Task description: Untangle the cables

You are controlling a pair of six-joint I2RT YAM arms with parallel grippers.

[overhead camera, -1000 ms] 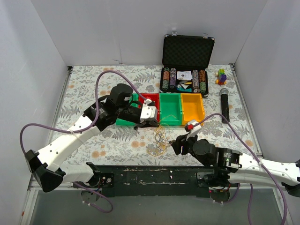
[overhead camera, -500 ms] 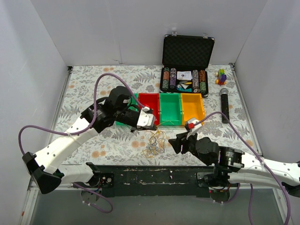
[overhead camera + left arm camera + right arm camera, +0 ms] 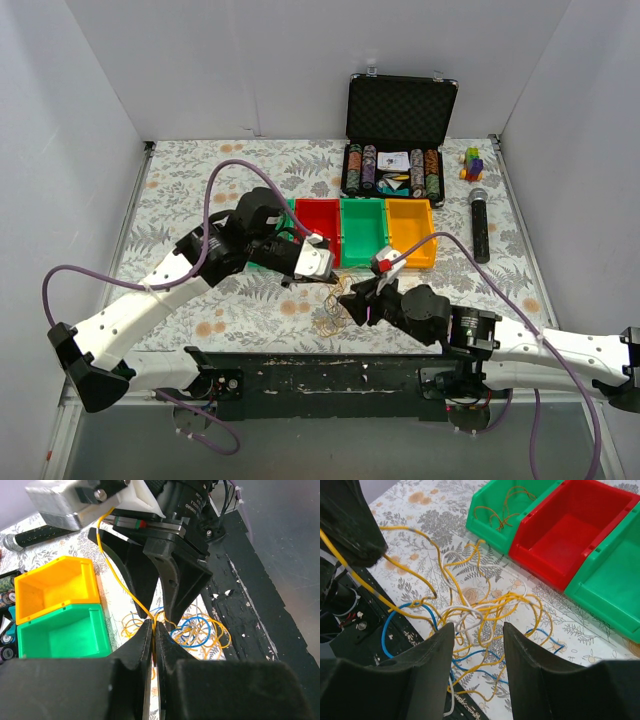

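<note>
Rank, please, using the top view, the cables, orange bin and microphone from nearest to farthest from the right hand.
1. cables, just left of the right hand.
2. orange bin, beyond it, mid-table.
3. microphone, far right.

Table [image 3: 200, 180]: grey-and-tan floral print surface, with a black strip [image 3: 330, 365] along its near edge. Far side: open black case [image 3: 400, 112] with rows of chips [image 3: 368, 168], a small cluster of coloured blocks [image 3: 471, 162], and a black microphone [image 3: 479, 222] lying flat beside the bins. Mid-table: a touching row of green bin [image 3: 492, 530], red bin [image 3: 316, 216], second green bin [image 3: 362, 224] and orange bin [image 3: 410, 222]; near the front edge, cables [image 3: 480, 612], a loose tangle of yellow, white and blue strands reaching the black strip.
</note>
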